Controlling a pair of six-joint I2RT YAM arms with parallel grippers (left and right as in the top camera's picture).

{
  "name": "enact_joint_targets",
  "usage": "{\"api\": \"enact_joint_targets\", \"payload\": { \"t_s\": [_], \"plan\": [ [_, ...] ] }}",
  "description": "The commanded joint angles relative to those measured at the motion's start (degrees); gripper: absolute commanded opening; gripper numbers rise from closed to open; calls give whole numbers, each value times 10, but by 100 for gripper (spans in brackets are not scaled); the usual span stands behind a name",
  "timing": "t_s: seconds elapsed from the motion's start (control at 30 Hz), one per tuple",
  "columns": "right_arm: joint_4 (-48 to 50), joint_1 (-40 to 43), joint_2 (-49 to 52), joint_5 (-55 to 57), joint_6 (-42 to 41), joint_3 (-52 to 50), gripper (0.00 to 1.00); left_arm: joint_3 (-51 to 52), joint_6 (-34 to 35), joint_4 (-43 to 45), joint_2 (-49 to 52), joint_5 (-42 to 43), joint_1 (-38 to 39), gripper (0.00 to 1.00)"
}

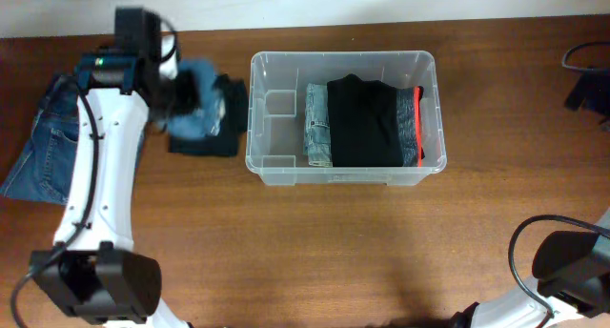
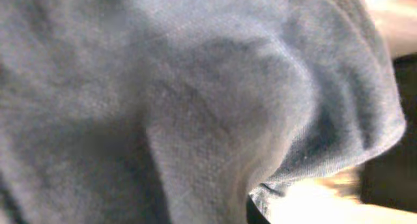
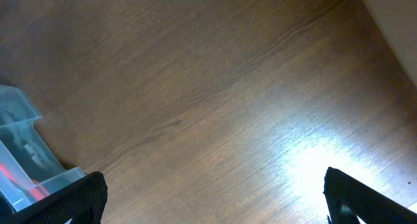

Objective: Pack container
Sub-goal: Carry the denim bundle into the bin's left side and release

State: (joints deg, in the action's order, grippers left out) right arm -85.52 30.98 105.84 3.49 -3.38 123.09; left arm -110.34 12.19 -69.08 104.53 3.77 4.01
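Brown wooden table [image 1: 315, 242], grain running lengthwise. At its middle, a clear container [image 1: 259, 118]. Just beside the container's left wall, a folded dark garment [image 1: 205, 145]. Near the left edge, jeans [image 1: 43, 147] folded up. At the far right edge, something black [image 1: 586, 80], cut off

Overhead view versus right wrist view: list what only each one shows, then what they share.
Only overhead: the whole container, holding a folded denim piece, a black garment and a grey garment; the left arm over a bunched blue garment beside it; jeans at far left.
Only right wrist: the right hand, its fingers wide apart, and glare on the wood.
Both: the wooden table and a corner of the container with some red trim inside.
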Motion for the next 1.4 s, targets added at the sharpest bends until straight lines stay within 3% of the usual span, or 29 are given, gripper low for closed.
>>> {"api": "enact_joint_targets", "payload": {
  "t_s": [0.0, 0.2, 0.47, 1.0, 1.27, 1.3, 1.33, 1.37],
  "plan": [
    [0, 2, 1, -3, 0, -3, 99, -52, 32, 19, -3, 14, 61, 1],
    [0, 2, 1, -3, 0, -3, 99, -57, 73, 85, 4, -15, 155, 1],
    [0, 2, 1, -3, 0, -3, 99, -57, 75, 132, 75, -78, 239, 1],
    [0, 2, 1, -3, 0, -3, 99, -57, 78, 179, 221, -128, 232, 1],
    [0, 2, 1, -3, 0, -3, 99, -56, 141, 176, 247, -123, 227, 1],
    [0, 2, 1, -3, 0, -3, 99, -56, 141, 175, 249, -121, 227, 4],
    [0, 2, 1, -3, 0, -3, 99, -56, 141, 172, 251, -119, 227, 14],
    [0, 2, 1, -3, 0, -3, 99, -56, 141, 169, 251, -120, 227, 34]
  ]
}}
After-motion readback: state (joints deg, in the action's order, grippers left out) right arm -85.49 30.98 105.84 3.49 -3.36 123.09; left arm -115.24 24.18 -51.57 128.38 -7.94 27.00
